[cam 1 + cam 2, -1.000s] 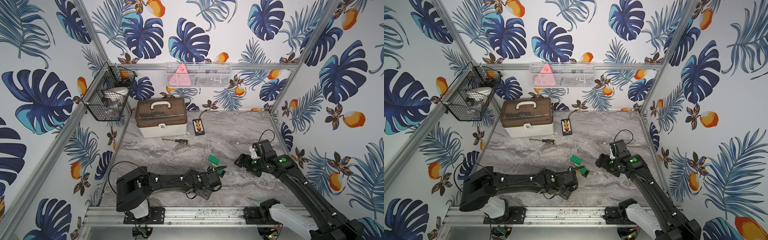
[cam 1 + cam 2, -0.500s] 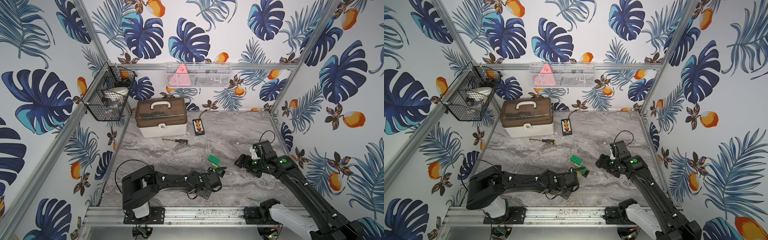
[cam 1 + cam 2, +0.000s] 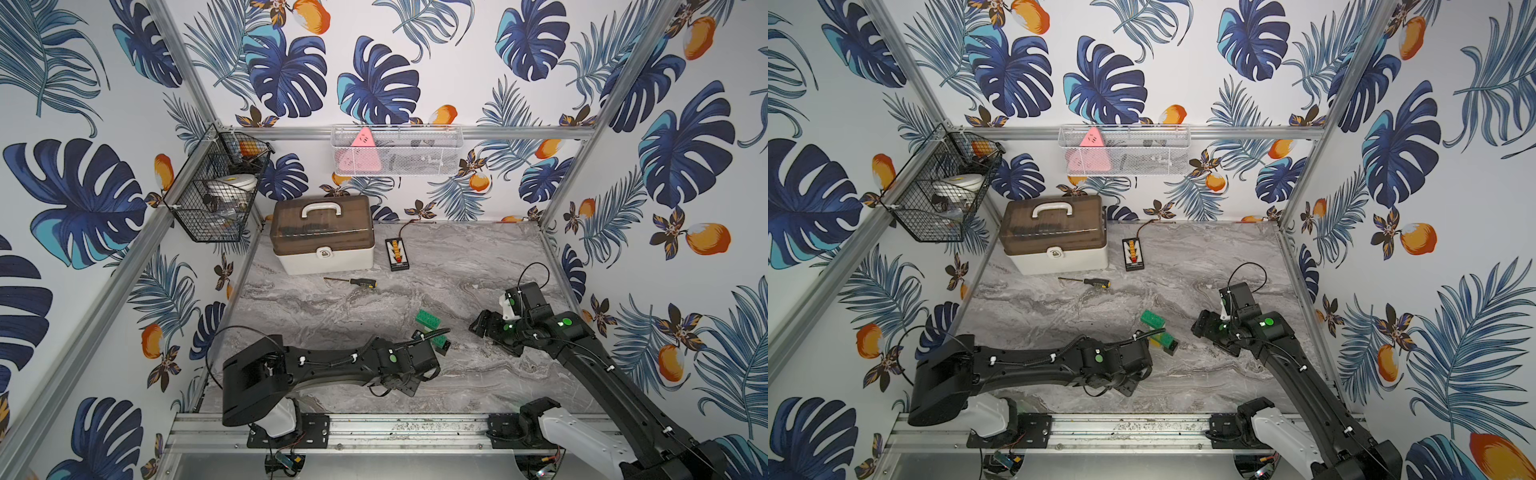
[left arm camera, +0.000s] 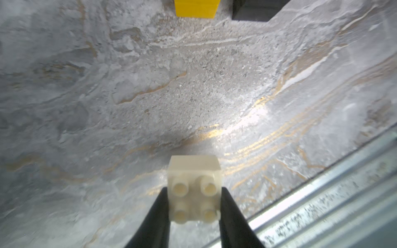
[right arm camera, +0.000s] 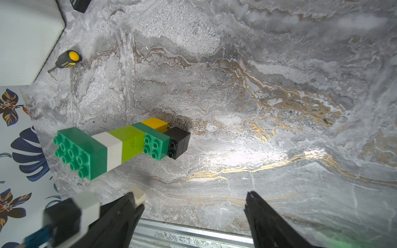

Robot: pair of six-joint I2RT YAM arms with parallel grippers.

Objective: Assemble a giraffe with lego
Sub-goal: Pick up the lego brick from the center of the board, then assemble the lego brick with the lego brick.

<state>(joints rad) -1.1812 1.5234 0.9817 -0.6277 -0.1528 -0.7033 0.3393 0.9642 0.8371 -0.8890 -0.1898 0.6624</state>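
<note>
At the back left of the bench (image 3: pixel 478 266) we find the carry case (image 3: pixel 322 237), with the handheld controller (image 3: pixel 397 254) just to its right and the screwdriver (image 3: pixel 353 283) lying just in front of it. Above, a wire basket (image 3: pixel 199 224) hangs on the left post and a mesh basket (image 3: pixel 436 162) on the back rail. The giraffe (image 3: pixel 429 321) stands near the middle of the bench, well in front of the screwdriver. The left arm (image 3: pixel 332 361) lies along the front edge. The left jaws pinch a square brick (image 4: pixel 194 189) between the giraffe and the front rail (image 3: pixel 395 428). The right arm (image 3: pixel 569 332) reaches in from the front right, and the right jaws sit to the giraffe's right, apart from it.
</note>
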